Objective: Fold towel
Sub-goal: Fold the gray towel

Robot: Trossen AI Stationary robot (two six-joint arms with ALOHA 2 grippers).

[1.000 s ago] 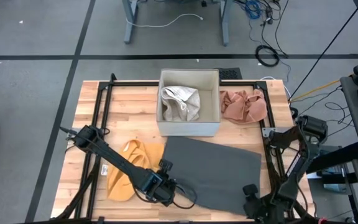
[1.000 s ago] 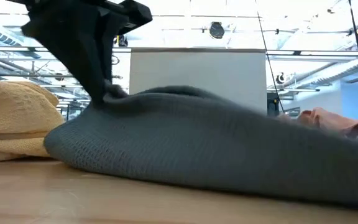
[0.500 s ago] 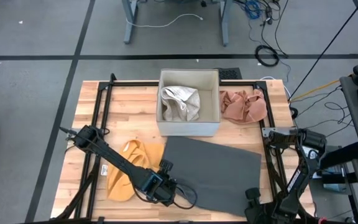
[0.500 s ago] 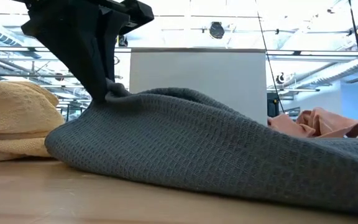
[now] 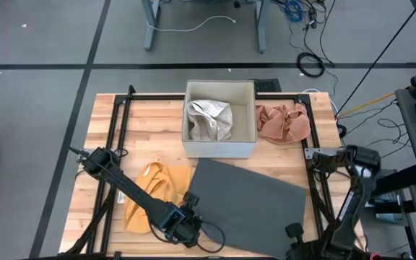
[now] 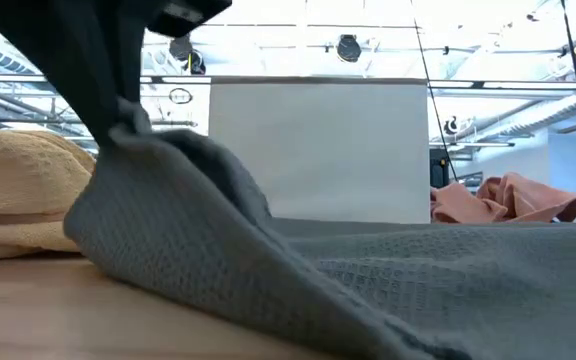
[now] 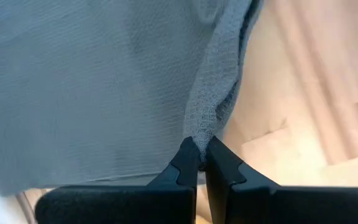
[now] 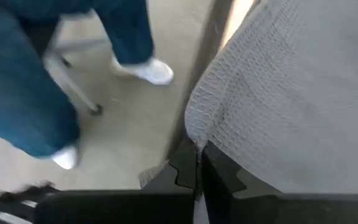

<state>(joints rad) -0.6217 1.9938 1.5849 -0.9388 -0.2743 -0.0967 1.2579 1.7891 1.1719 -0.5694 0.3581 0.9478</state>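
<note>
The gray towel (image 5: 248,206) lay spread across the near right part of the wooden table (image 5: 139,133), a dark waffle-weave cloth, roughly four-sided and mostly flat, with its far edge running on a slant just near the white box (image 5: 219,119). In the low view its near left corner (image 6: 128,135) was lifted off the wood into a peaked fold, while the cloth sagged from there and was also held up off the table toward the right by the right gripper. The left gripper (image 7: 201,163) had its fingers pressed together on that raised corner, with a bunched ridge of fabric rising from between them; in the high view it sat at the towel's near left corner (image 5: 186,224). The right gripper (image 8: 199,163) was at the near right corner of the towel, by the table's edge, its fingers closed together on the cloth's border, which curled up over them. To the left of the towel, just beside the left gripper, a yellow cloth (image 5: 150,195) lay crumpled on the table. The white box held a crumpled pale cloth (image 5: 209,119), and to its right lay a bunched pink cloth (image 5: 284,123). Past the table's edge, the right wrist view showed a person's legs in blue trousers (image 8: 17,74) and a white shoe (image 8: 149,71) on the floor.
</note>
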